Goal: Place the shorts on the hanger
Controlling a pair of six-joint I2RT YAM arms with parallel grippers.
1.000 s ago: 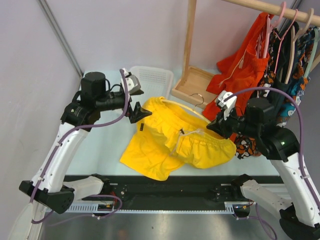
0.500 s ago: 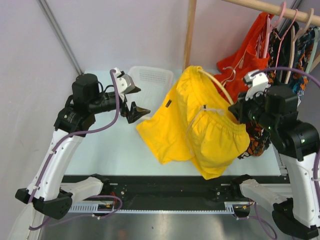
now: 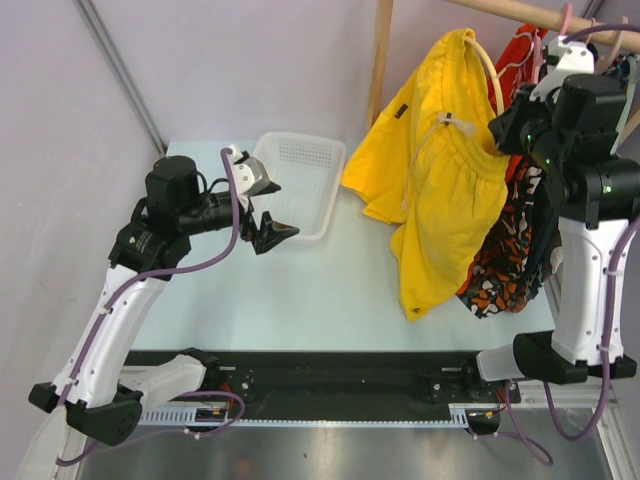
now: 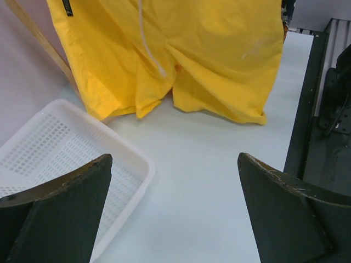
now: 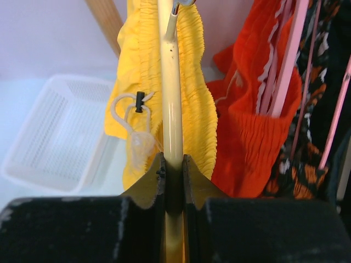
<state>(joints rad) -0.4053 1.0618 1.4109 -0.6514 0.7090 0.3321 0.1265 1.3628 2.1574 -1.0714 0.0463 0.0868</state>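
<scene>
The right gripper (image 5: 174, 164) clamps tight on the hanger (image 5: 171, 98), the shorts (image 3: 440, 170) apparently draped over it; the left gripper (image 4: 175, 203) gapes wide, holding nothing.

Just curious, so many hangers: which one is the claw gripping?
The thin cream hanger carrying the bright yellow shorts, clamped in the right gripper; the pink hangers hang beside.

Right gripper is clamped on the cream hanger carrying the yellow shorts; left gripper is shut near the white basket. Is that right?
Not quite. The left gripper is open, fingers wide apart and holding nothing, as the left wrist view shows. The rest holds: the right gripper clamps the hanger carrying the shorts, and the basket is near the left gripper.
</scene>
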